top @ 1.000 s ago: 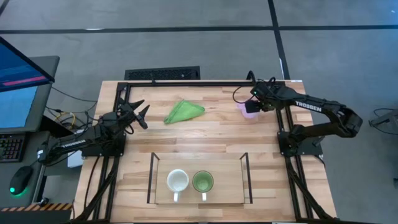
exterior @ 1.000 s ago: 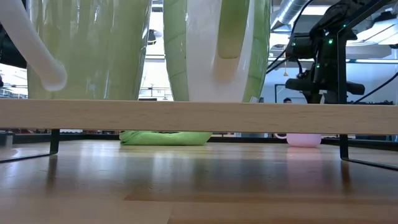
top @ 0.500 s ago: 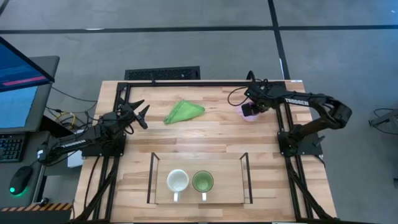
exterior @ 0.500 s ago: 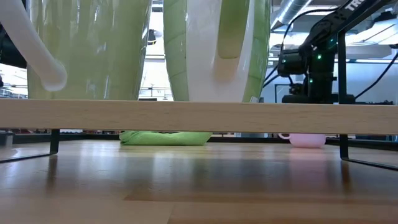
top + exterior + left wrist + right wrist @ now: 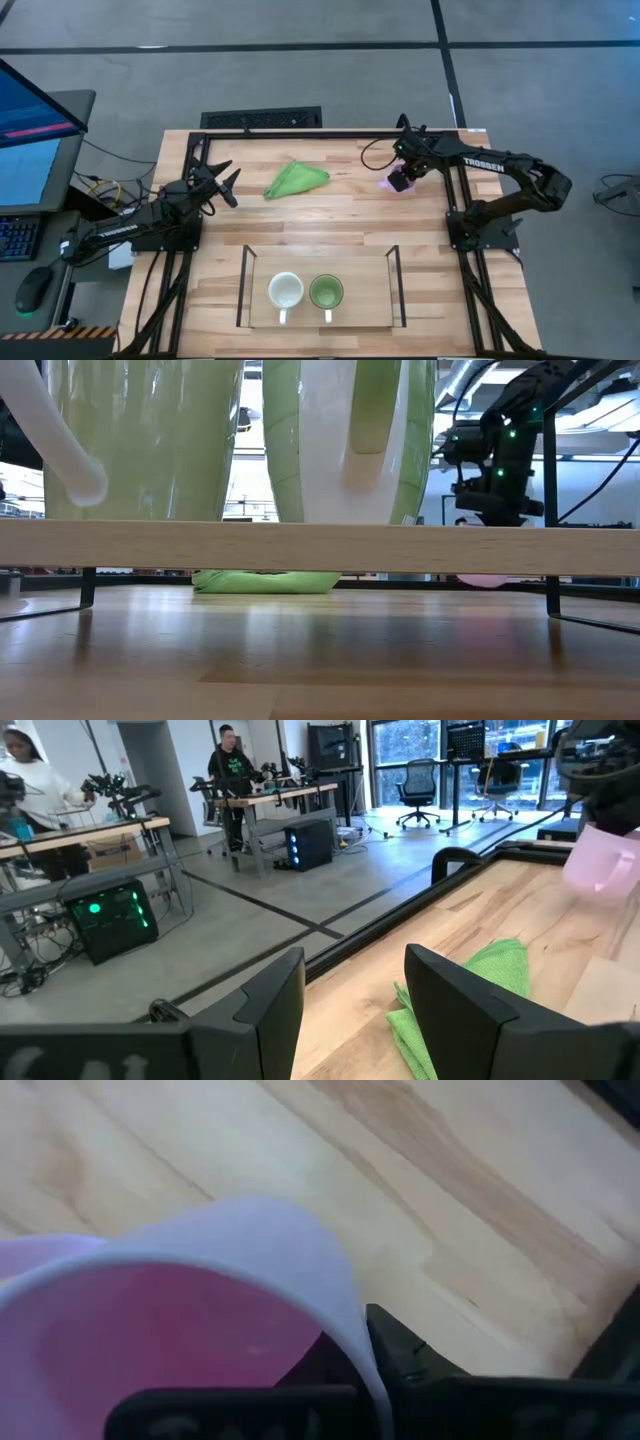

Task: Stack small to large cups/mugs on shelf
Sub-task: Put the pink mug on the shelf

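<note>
The light purple mug [image 5: 392, 180] is at the table's far right, in my right gripper [image 5: 402, 178], which is shut on it. It also shows in the left wrist view [image 5: 600, 860] and, partly behind a wooden bar, in the low view [image 5: 490, 579]. The white mug [image 5: 285, 292] and the green mug [image 5: 326, 292] stand side by side, mouths up, on the shelf's wooden top [image 5: 365, 300] at the near edge. My left gripper [image 5: 224, 181] is open and empty at the table's left, seen also in its wrist view [image 5: 355, 990]. My right gripper holds the purple mug by its rim [image 5: 335, 1295], coming from above. One finger [image 5: 400, 1355] shows outside the wall; the other shows inside the mug. The mug is tilted and lifted a little clear of the table.
A crumpled green cloth [image 5: 296, 178] lies on the table at the far middle, between the two arms. The shelf's black side frames [image 5: 243, 285] stand at either end of its top. People and desks show in the room beyond, in the left wrist view.
My right gripper has moved a little toward the table's left edge and down onto the purple mug, then tipped. The mug, which stood on the table, is now raised a little and tilted.
</note>
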Robot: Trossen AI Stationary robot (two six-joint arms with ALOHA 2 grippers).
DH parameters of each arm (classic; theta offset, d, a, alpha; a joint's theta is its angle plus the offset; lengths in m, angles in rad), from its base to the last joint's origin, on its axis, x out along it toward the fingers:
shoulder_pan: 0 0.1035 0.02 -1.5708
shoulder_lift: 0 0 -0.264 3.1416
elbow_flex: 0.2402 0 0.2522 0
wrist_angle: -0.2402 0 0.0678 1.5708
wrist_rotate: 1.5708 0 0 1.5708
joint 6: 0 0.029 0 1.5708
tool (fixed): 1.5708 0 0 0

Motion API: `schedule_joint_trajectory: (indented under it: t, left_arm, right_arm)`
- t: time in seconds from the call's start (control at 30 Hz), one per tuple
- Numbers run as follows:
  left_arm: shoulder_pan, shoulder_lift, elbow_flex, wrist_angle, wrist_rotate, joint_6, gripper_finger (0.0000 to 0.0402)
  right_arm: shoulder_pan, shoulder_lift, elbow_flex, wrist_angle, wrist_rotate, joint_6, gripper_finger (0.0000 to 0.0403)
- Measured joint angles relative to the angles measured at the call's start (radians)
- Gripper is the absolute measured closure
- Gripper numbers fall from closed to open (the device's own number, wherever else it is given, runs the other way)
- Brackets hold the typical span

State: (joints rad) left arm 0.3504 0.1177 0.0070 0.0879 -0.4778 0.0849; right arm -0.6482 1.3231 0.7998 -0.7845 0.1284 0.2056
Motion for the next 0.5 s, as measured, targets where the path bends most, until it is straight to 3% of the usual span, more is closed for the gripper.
schedule_joint_trajectory:
  t: [0.5]
  left_arm:
    - [0.000,0.000,0.000,0.000,0.000,0.000,0.0235]
  right_arm:
    - [0.180,0.001,0.231,-0.157,0.003,-0.082,0.0388]
